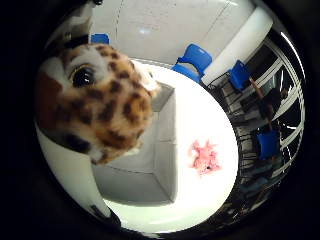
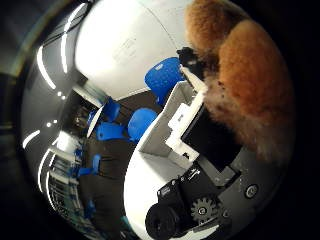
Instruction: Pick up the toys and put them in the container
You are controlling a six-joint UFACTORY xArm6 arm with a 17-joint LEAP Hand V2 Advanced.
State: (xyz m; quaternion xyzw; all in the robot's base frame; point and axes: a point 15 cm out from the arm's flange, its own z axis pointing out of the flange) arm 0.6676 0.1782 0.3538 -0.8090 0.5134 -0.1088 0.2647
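A plush toy (image 1: 100,100) with brown leopard spots and a dark eye fills much of the little finger side view, close to my palm. Its orange-brown fur also shows in the thumb side view (image 2: 250,70). My right hand (image 2: 185,210) shows as black geared parts beside it, fingers curled round the toy. The toy hangs over the grey rectangular container (image 1: 165,125), which stands on a white table (image 1: 225,120). A small pink toy (image 1: 205,155) lies on the table beside the container.
Blue chairs (image 1: 195,57) stand around the far side of the table, and more blue chairs (image 2: 135,125) show in the thumb side view. A dark rack (image 1: 265,110) stands past the table's edge.
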